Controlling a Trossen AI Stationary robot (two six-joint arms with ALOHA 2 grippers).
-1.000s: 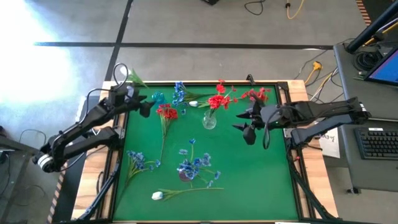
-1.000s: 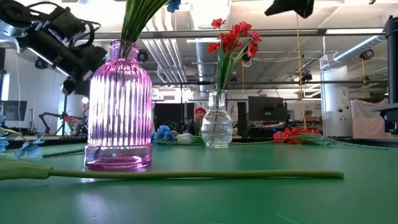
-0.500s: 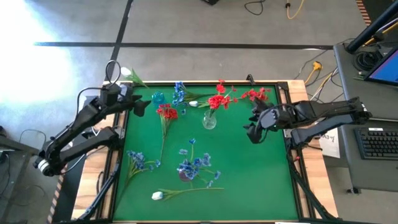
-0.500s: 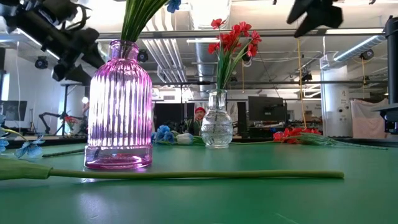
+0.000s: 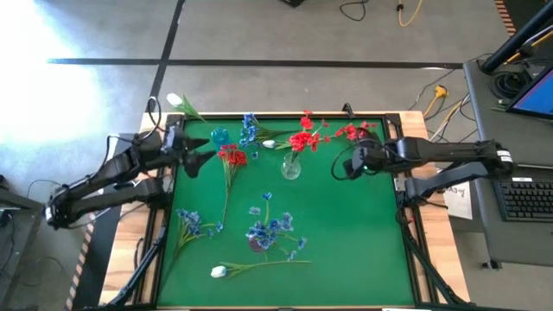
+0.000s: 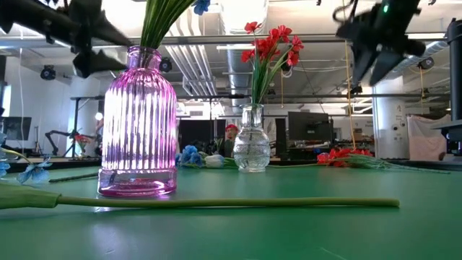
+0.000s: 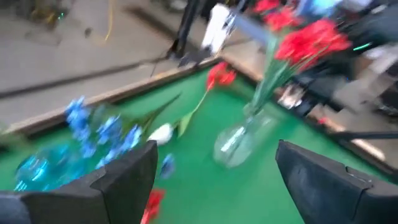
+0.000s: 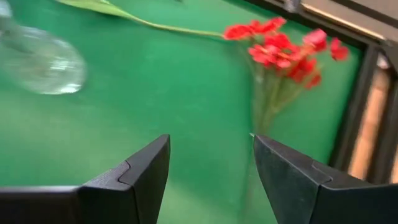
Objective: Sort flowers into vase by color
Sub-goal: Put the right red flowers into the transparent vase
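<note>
A clear vase holds red flowers near the table's middle. A pink ribbed vase nearer the front holds blue sprays. A red bunch, another red bunch, blue sprays, a white bud and a white tulip lie flat on the green cloth. My left gripper hangs open over the far left part, beside the red bunch. My right gripper is open above the cloth, near side of the far-right red bunch. Neither holds anything.
A small teal vase and a blue spray sit by the far edge. One white flower lies off the table's far left corner. A raised dark rim borders the cloth. Bare cloth lies on the near right.
My right gripper has moved toward the far edge, closer to the far-right red bunch, and has turned about its wrist. My left arm has risen, and its gripper has stayed near the red bunch at far left. No flower has moved.
</note>
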